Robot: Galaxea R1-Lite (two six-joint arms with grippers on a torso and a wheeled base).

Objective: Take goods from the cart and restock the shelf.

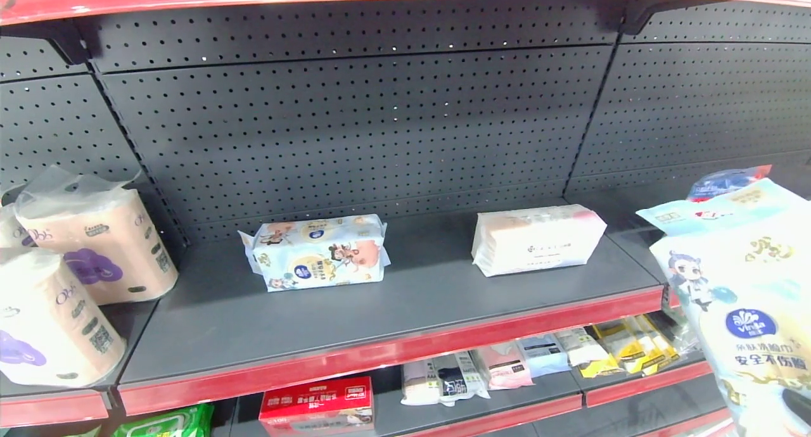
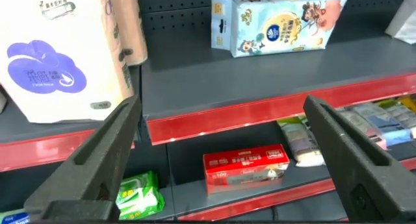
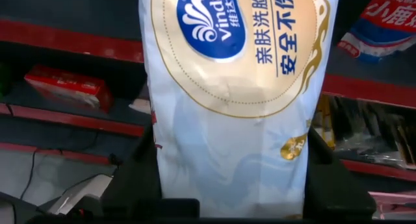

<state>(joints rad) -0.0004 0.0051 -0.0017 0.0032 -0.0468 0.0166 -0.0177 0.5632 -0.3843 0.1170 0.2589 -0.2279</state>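
My right gripper (image 3: 231,146) is shut on a tall pale blue and cream tissue pack (image 3: 234,100), one black finger on each side of it. In the head view this pack (image 1: 747,297) hangs upright at the far right, in front of the grey shelf board (image 1: 405,304) and level with it. On that board lie a blue cartoon-printed tissue pack (image 1: 317,252) (image 2: 279,19) and a white and pink pack (image 1: 537,237). My left gripper (image 2: 221,107) is open and holds nothing, low in front of the shelf's red edge (image 2: 260,107).
Bagged toilet-roll packs (image 1: 95,240) (image 2: 58,55) stand on the left bay. The lower shelf carries a red box (image 1: 317,405) (image 2: 247,167), a green pack (image 1: 168,424) and several small packs (image 1: 507,361). Bare board lies between and in front of the two packs.
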